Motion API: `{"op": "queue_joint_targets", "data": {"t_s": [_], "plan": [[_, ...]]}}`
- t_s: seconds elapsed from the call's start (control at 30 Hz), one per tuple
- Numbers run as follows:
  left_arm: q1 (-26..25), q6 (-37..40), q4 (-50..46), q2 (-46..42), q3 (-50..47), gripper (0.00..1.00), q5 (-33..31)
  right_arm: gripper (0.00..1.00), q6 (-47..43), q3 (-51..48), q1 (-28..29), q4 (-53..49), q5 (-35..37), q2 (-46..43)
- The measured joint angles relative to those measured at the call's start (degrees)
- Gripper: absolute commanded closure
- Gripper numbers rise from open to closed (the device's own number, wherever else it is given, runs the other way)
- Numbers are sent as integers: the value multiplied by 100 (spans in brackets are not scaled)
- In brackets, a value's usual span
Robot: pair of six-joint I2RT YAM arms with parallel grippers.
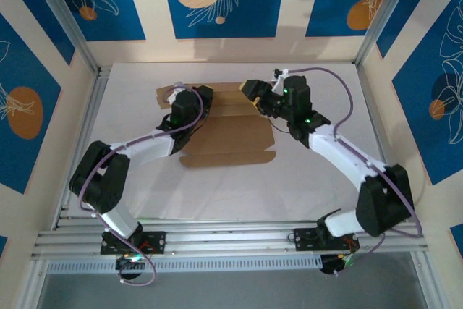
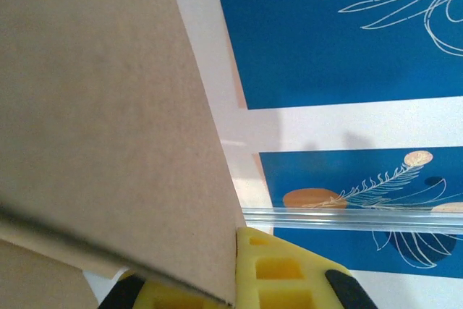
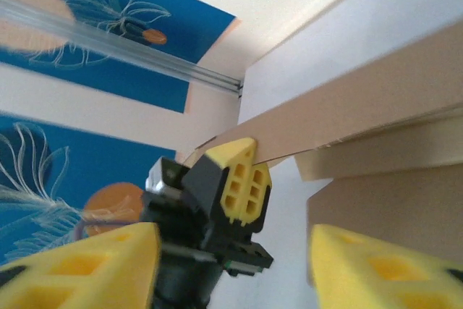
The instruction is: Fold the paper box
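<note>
The paper box (image 1: 230, 139) is a brown die-cut cardboard sheet lying mostly flat in the middle of the table, with its far flaps raised. My left gripper (image 1: 167, 96) is at the sheet's far left corner, shut on a raised flap (image 2: 108, 128); the card runs between its yellow fingers (image 2: 289, 273). In the right wrist view that same left gripper (image 3: 244, 179) pinches the edge of the flap (image 3: 376, 99). My right gripper (image 1: 251, 90) hovers over the far right part of the sheet. It is open, with nothing between its yellow fingertips (image 3: 94, 265).
The white table (image 1: 325, 85) is ringed by aluminium rails (image 1: 79, 128) and blue-patterned walls. Both arms reach in from the near edge, and a purple cable (image 1: 340, 85) loops off the right wrist.
</note>
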Motion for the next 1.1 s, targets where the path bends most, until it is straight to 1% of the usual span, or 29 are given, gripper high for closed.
{"op": "queue_joint_targets", "data": {"t_s": [0.07,0.2,0.3,0.4,0.5,0.53,0.57,0.67,0.7,0.73,0.83,0.9,0.97,1.0,1.1], "plan": [[2,-28,-4,15,-28,95,0,77,-369,-184,-4,-146,24,-330],[7,-118,-2,20,-76,95,-2,94,-778,-651,-2,-372,114,-498],[11,-173,0,20,-155,96,-7,100,-824,-964,-2,-492,166,-212],[11,-262,0,20,-299,96,-24,100,-763,-1128,-2,-577,216,269],[11,-308,2,17,-439,95,-24,100,-758,-1327,-4,-619,245,374],[11,-323,9,9,-476,95,-22,97,-798,-1300,-4,-675,264,365],[11,-341,17,-7,-514,94,-22,88,-868,-1185,-4,-837,291,352],[13,-345,0,-92,-575,94,-20,42,-1095,-476,-17,-1469,452,286],[17,-345,-7,-116,-575,94,-17,32,-1123,-234,-31,-1574,503,243],[24,-345,-17,-138,-575,94,-7,26,-1113,-55,-66,-1613,522,179],[85,-348,-79,-160,-573,95,127,14,-809,197,-341,-1578,437,-63],[164,-350,-168,-160,-566,94,249,10,-437,192,-612,-1537,339,-118],[247,-367,-284,-166,-538,95,389,10,-63,192,-911,-1532,212,-57],[302,-367,-374,-175,-501,95,485,12,72,208,-1049,-1587,166,-11],[470,-367,-662,-188,-330,95,778,15,133,610,-1331,-2118,153,256]]}}
